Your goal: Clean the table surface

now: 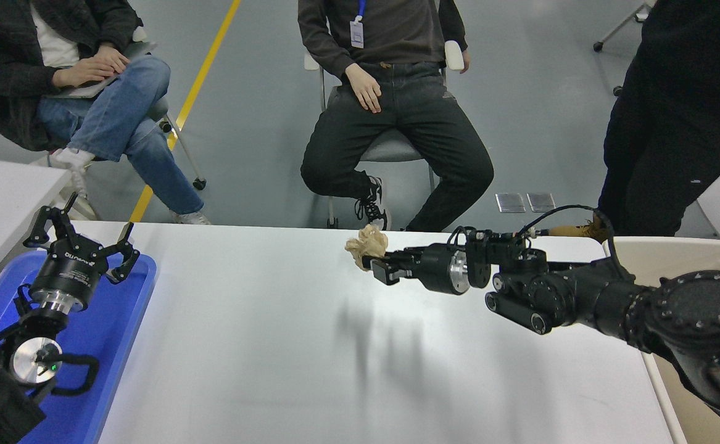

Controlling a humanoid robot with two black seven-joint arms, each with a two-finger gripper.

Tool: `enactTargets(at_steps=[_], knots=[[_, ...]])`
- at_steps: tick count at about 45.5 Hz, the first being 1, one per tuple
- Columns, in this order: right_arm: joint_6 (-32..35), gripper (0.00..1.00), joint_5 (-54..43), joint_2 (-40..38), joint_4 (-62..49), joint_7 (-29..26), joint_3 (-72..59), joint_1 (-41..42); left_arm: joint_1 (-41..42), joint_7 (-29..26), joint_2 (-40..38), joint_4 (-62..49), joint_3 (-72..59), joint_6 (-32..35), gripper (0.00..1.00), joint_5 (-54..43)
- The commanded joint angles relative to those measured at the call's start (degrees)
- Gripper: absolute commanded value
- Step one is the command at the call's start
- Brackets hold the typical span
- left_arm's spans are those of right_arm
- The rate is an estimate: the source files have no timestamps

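Observation:
The white table surface fills the lower middle of the head view. My right gripper reaches in from the right, pointing left, and is shut on a crumpled beige paper ball, held above the table near its far edge. Its shadow falls on the tabletop below. My left gripper is parked at the lower left above the blue tray, with its fingers spread open and nothing in them.
A beige bin stands at the table's right edge under my right arm. A smaller white table is at the left. Two people sit on chairs beyond the far edge; a third stands at the upper right.

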Motion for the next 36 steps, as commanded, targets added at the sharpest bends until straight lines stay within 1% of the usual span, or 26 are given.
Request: enactTargets(at_steps=[1,13,22,29,36], knots=[[1.55,0.0,7.85,-8.62,4.06,0.88,5.05,5.55,0.0,0.0,-0.01,0.0,0.0,0.0,1.0,0.0],[3.92,0.0,14.88,-17.58,2.92,0.8,12.08,5.73,0.0,0.0,-0.01,0.0,0.0,0.0,1.0,0.0],[4.45,0.0,22.53,-22.59,0.37,0.71,13.06,5.47,0.0,0.0,0.08,0.0,0.0,0.0,1.0,0.0],[5.59,0.0,27.8,-26.11,-3.76,0.71,13.06,4.15,0.0,0.0,0.08,0.0,0.0,0.0,1.0,0.0],[8.05,0.0,33.69,-28.75,-10.78,0.62,13.06,1.34,0.0,0.0,-0.01,0.0,0.0,0.0,1.0,0.0]])
